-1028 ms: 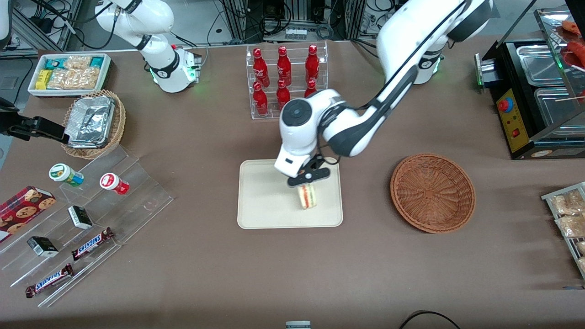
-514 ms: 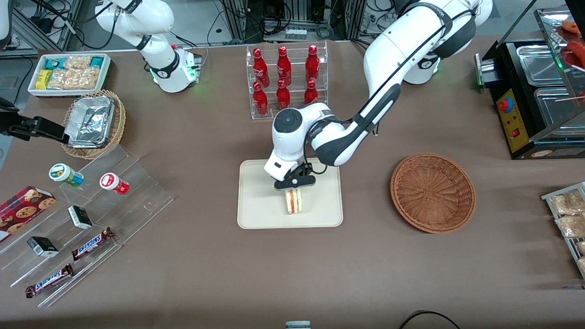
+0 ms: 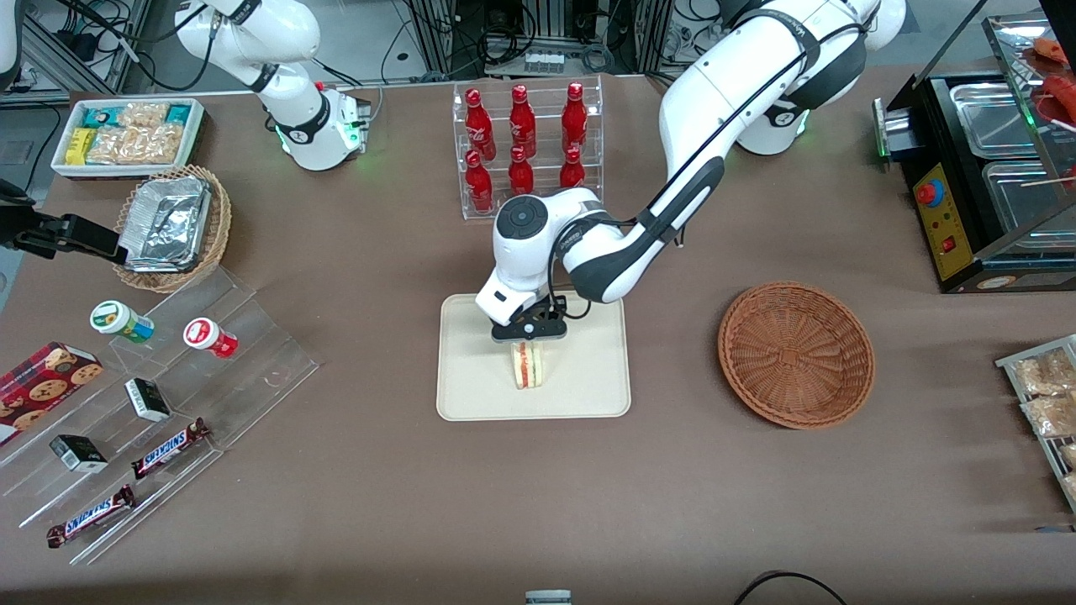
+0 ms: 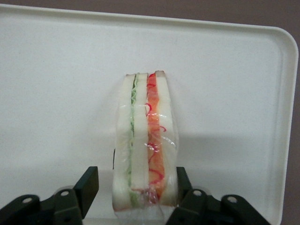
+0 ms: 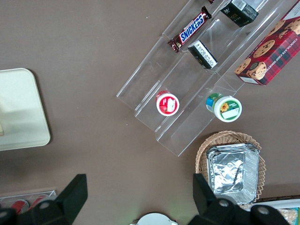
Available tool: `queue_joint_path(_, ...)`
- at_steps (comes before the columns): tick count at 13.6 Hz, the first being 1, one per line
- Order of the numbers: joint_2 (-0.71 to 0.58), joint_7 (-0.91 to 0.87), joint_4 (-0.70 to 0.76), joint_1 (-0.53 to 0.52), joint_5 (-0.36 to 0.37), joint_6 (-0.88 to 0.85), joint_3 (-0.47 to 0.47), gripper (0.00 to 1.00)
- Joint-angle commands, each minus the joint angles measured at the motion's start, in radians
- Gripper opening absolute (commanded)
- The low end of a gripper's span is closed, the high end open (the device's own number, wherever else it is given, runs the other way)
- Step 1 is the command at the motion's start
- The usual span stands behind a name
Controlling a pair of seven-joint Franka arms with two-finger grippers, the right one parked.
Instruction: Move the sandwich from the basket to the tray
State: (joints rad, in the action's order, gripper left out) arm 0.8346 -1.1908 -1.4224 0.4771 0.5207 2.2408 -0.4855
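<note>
On the bench, the tray (image 3: 471, 370) carries the sandwich (image 3: 527, 365) standing on edge near its middle, long axis running twelve to six in the front view. The tool (image 3: 527, 330) sits directly at its twelve o'clock end, fingers (image 4: 86, 185) opening around the sandwich; the basket (image 3: 796, 355) lies at three o'clock.

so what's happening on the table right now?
The left arm's end effector is over the flat cream-white rectangular tray, opening around the triangular white-bread sandwich with red-orange and green filling. The sandwich stands on edge in its clear wrap, on the tray. The round reddish-brown wicker basket, toward the working arm's end of the table, holds nothing. Release is done.
</note>
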Motion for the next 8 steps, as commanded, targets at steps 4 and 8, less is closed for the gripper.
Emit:
queue_joint_path(4,-0.066,-0.013,0.036,-0.018,0.007,-0.067,0.007,0.99)
queue_joint_path(8,-0.21,-0.039,0.027,-0.084,-0.059,-0.177,0.005,0.99)
